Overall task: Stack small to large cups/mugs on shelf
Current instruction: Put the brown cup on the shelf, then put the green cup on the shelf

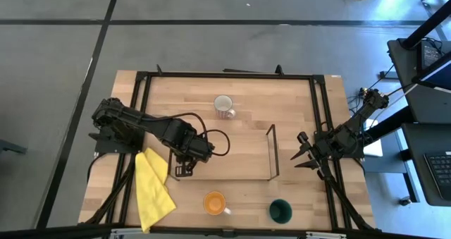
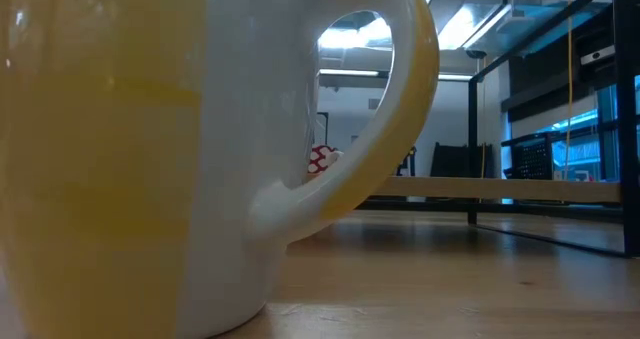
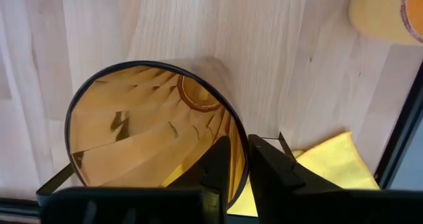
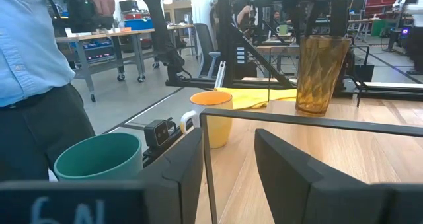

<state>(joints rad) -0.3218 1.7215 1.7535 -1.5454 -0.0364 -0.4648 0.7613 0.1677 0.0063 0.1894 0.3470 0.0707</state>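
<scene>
The left end effector is seen closed on the rim of the amber translucent faceted tumbler, one finger inside the wall and one outside, with the tumbler held directly below it at the left end of the low light-wood shelf with black wire end frames. The step in hand is judged to be the placing of this first vessel; release and a straight lift are called for next. An orange handled mug and a dark green cup are left on the tabletop nearer the front edge, a white handled mug beyond the shelf. The right end effector is parked with fingers spread, just beside the shelf's right frame.
</scene>
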